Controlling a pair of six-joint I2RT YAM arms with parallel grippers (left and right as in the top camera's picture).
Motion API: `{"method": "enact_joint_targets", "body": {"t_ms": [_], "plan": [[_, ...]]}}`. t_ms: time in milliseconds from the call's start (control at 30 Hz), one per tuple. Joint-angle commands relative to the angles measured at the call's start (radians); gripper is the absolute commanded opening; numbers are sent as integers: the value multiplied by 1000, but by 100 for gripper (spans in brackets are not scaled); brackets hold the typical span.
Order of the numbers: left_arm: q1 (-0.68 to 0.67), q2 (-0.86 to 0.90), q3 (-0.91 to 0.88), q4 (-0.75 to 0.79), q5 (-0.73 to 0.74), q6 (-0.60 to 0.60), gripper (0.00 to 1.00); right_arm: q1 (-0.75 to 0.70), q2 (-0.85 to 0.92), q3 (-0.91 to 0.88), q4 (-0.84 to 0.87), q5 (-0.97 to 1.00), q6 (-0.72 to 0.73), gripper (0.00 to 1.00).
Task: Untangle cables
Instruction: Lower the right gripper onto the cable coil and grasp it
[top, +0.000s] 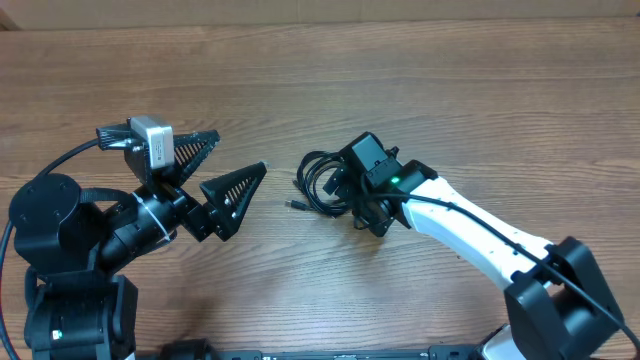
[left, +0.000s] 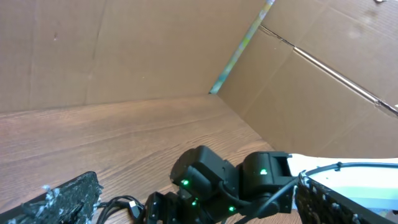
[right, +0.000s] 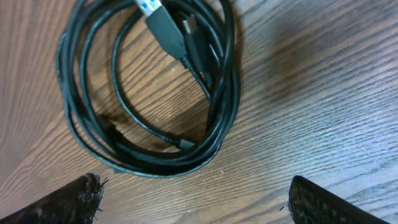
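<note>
The cables (top: 318, 182) lie as one black coil of thin cords at the middle of the wooden table. A small plug (top: 296, 205) sticks out at the coil's lower left. My right gripper (top: 362, 200) hangs over the coil's right side. In the right wrist view the coil (right: 155, 167) lies just ahead of the open right gripper (right: 196, 199), with a USB plug (right: 165, 28) on top and nothing between the fingers. To the left of the coil, apart from it, my left gripper (top: 242, 150) stands wide open and empty. The left wrist view shows part of the coil (left: 124, 205).
Brown cardboard walls (left: 155, 50) enclose the far side of the table. The right arm's white link (top: 470, 235) runs from the lower right corner to the coil. The left arm's base (top: 60, 250) fills the lower left.
</note>
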Motion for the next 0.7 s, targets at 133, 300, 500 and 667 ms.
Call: {"method": "enact_joint_targets", "body": {"t_ms": [133, 300, 500, 667], "plan": [[10, -8, 26, 4, 27, 26, 100, 31, 76, 9, 31, 10, 81, 92], [10, -9, 26, 7, 57, 26, 100, 31, 112, 9, 47, 26, 81, 92], [10, -9, 26, 8, 107, 26, 100, 31, 121, 9, 76, 93, 81, 84], [10, -9, 31, 8, 150, 26, 100, 31, 121, 8, 97, 148, 81, 73]]}}
